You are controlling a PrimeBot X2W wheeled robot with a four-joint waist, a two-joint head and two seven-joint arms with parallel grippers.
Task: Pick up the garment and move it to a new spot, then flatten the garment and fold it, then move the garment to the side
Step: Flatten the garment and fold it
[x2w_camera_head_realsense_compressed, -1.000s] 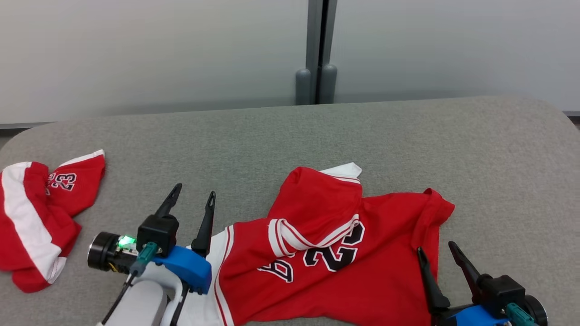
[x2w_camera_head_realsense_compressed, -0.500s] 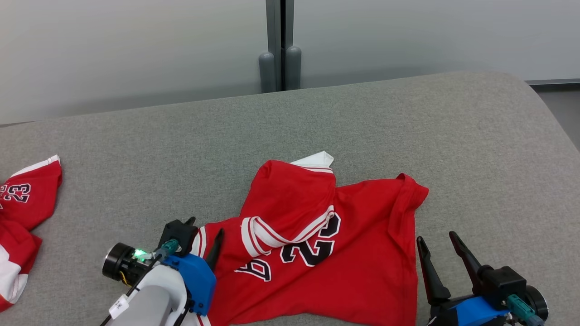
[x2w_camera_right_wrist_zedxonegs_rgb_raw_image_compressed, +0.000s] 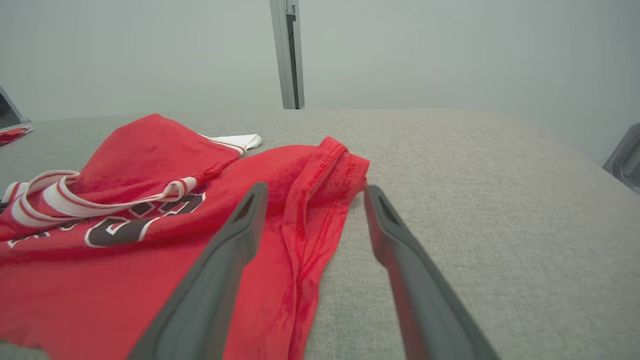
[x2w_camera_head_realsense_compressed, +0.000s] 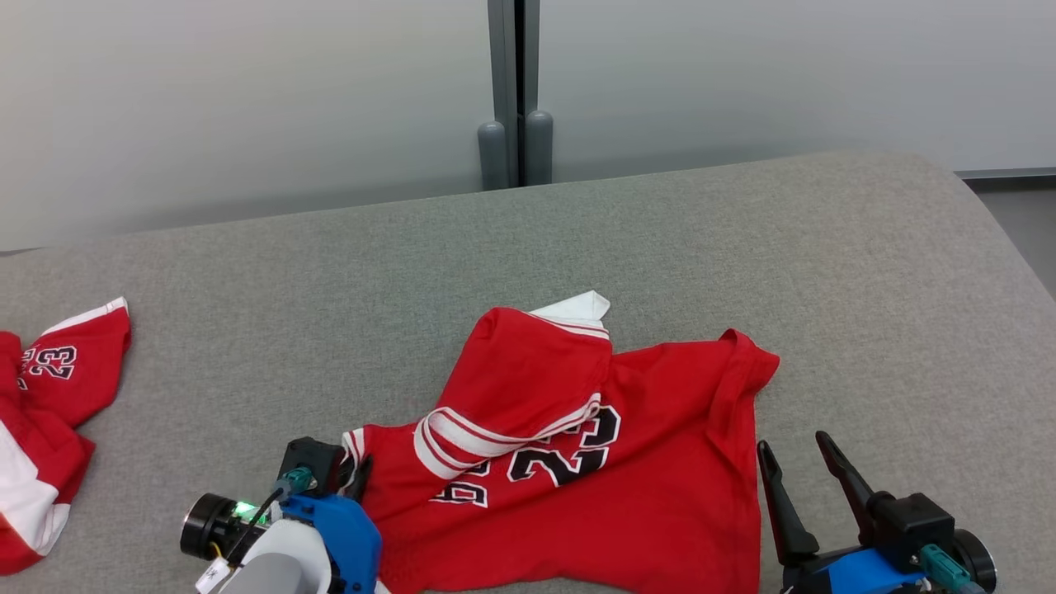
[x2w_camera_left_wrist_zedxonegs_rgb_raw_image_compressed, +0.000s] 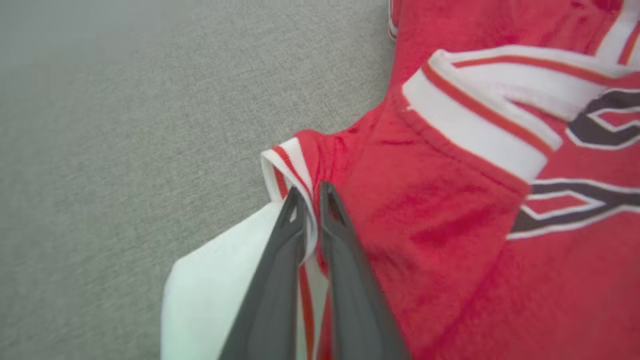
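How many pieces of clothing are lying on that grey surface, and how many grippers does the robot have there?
Red garments: 2, the jersey in the middle and a second garment at the left edge
Grippers: 2, the left gripper and the right gripper
Total: 4

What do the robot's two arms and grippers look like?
Both the left gripper and right gripper have two long, dark, tapering fingers on a black block, a blue housing and a teal connector. The left wrist has a black ring with a green light, a thin black cable and a pale forearm carrying a white tag.
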